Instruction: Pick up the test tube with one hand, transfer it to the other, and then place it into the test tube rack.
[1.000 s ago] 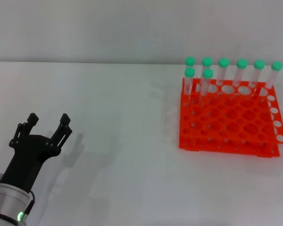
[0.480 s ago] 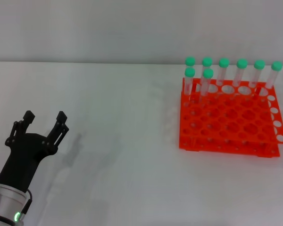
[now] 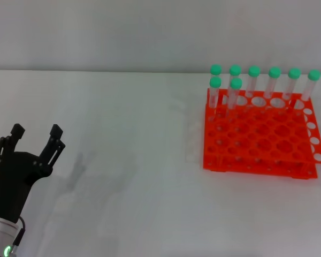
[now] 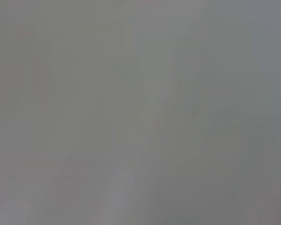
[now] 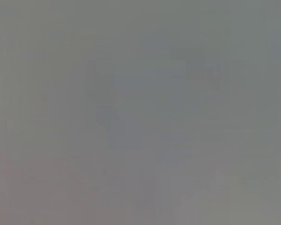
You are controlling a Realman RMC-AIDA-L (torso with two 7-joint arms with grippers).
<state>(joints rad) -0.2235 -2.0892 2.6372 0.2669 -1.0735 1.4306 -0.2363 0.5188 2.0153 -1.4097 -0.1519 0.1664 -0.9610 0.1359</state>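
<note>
The orange test tube rack [image 3: 262, 140] stands on the white table at the right. Several green-capped clear test tubes [image 3: 235, 92] stand upright in its far rows. No loose tube lies on the table. My left gripper [image 3: 35, 138] is open and empty at the lower left, far from the rack. My right gripper is out of view. Both wrist views show only plain grey.
The white table [image 3: 128, 134] runs from the left gripper to the rack, with a grey wall behind it. The rack's near rows of holes hold no tubes.
My left gripper has drawn back toward the lower left, still open and empty. The rack and tubes have not moved.
</note>
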